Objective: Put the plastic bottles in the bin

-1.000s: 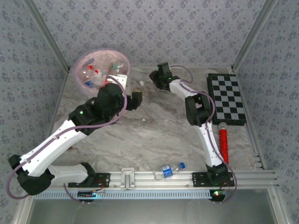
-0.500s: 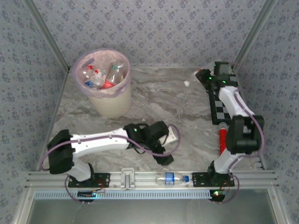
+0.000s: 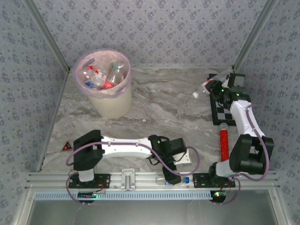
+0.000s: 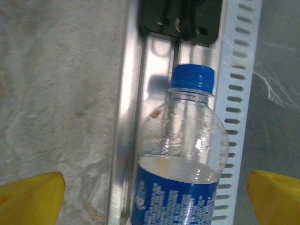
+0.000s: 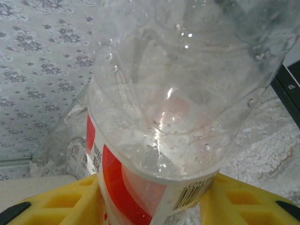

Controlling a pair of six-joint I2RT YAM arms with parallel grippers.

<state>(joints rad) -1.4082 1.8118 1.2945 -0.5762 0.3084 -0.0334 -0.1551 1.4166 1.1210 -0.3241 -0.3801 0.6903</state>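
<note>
**Worktop** [image 3: 154,108]: grey marbled surface, walled on three sides. An aluminium rail [image 3: 140,178] runs along the 6 o'clock edge.

**Bin** [image 3: 112,105]: stands upright at 10 o'clock on the worktop. A pink-lilac bag is folded over its rim. Several binned bottles [image 3: 101,77] lie inside, with red labels and clear bodies visible.

**Left arm**: extends from its base at 7 o'clock along the near edge toward 6 o'clock.

**Right arm**: rises from its base at 5 o'clock and reaches to 2 o'clock, above the far end of the chequered board [image 3: 224,116].

**Chequered board**: lies flat at 3 o'clock against the right wall.

**Red cylinder** [image 3: 223,140]: lies at 4 o'clock, just beside the near end of the board.

**Left claw** [image 4: 152,197]: positioned over the rail at 6 o'clock. The fingers [image 4: 30,197] are spread wide. The blue-capped bottle [image 4: 183,150] lies between them, and neither finger touches it. This bottle has a blue label and rests lengthwise on the rail, cap toward the right arm's base.

**Right claw** [image 3: 209,87]: positioned at 2 o'clock. The right wrist view shows it pinching the red-labelled bottle [image 5: 159,117], with a yellow finger against each side of the label. The clear body projects forward from the claw.

**White cap** [image 3: 195,94]: sits on the neck of the red-labelled bottle, just beside the right claw, on its 9 o'clock side.
</note>
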